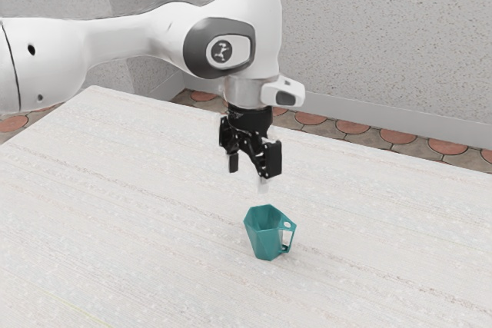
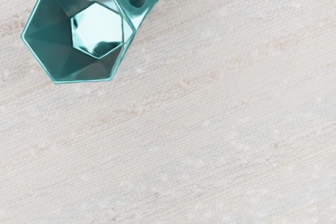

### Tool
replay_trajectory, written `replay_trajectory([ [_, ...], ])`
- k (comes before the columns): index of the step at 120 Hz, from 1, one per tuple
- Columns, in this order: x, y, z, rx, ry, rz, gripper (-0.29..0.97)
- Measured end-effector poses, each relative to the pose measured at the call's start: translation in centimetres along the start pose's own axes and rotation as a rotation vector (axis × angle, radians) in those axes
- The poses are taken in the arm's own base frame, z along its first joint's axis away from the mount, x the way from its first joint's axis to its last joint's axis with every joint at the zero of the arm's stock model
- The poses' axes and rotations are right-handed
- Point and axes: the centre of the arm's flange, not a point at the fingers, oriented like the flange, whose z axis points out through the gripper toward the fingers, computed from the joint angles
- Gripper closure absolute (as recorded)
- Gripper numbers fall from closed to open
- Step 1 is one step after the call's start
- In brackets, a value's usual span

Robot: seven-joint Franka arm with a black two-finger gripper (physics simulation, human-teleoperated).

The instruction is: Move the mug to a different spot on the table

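Pale speckled table [image 1: 115, 228] bears an upright teal mug [image 1: 267, 233] [image 2: 79, 32], handle toward the exterior view's right. Above it, slightly farther back, hangs the gripper [image 1: 247, 174], jaws apart, clear of the mug.

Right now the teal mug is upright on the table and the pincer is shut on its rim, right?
Not quite. The teal mug is upright on the table, but the pincer hangs open above it, clear of the rim; the exterior view shows the gap.
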Motion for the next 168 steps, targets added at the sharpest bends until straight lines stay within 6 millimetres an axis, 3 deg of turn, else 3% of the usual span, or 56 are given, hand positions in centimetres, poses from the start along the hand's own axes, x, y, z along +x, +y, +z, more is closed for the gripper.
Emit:
replay_trajectory([
  [17, 1.5, 3.0, 1.9, 0.072, -0.014, 0.181, 0.0],
  [48, 4.5, 5.4, 6.6, 0.109, -0.04, 0.572, 0.0],
  [60, 6.2, 5.1, 9.1, 0.109, -0.046, 0.697, 0.0],
  [117, 9.9, 2.3, 13.7, 0.139, -0.015, 1.044, 0.0],
  [168, 11.2, -0.4, 16.2, 0.13, -0.013, 1.08, 0.0],
])
